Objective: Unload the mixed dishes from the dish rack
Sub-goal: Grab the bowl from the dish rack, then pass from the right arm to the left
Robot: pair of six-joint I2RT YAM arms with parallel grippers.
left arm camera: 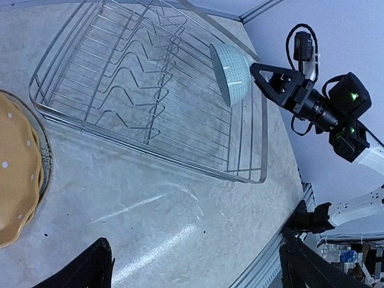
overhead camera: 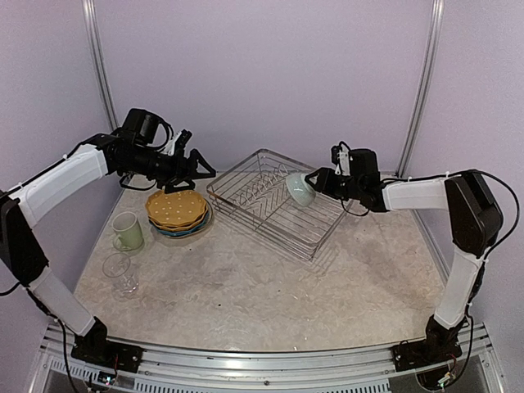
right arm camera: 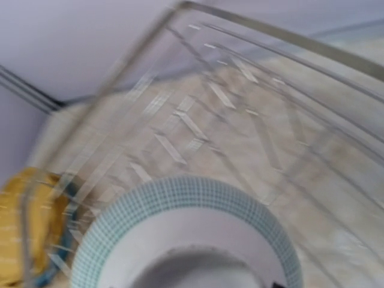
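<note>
The small light-blue bowl (overhead camera: 300, 190) hangs tilted on its side above the right part of the silver wire dish rack (overhead camera: 246, 195). My right gripper (overhead camera: 313, 182) is shut on its foot. The bowl also shows in the left wrist view (left arm camera: 231, 72) and fills the bottom of the right wrist view (right arm camera: 186, 237), hiding the fingers. No dishes show inside the rack (left arm camera: 150, 96). My left gripper (overhead camera: 190, 177) is open and empty just above the stacked plates (overhead camera: 176, 210), orange plate on top. The pale green mug (overhead camera: 128, 231) and clear glass (overhead camera: 120, 274) stand on the table at left.
The marbled tabletop (overhead camera: 270, 295) stretches in front of the rack. Purple walls close the back and sides. A metal rail (overhead camera: 262, 368) runs along the near edge by the arm bases. The plate stack's edge shows blurred in the right wrist view (right arm camera: 24, 228).
</note>
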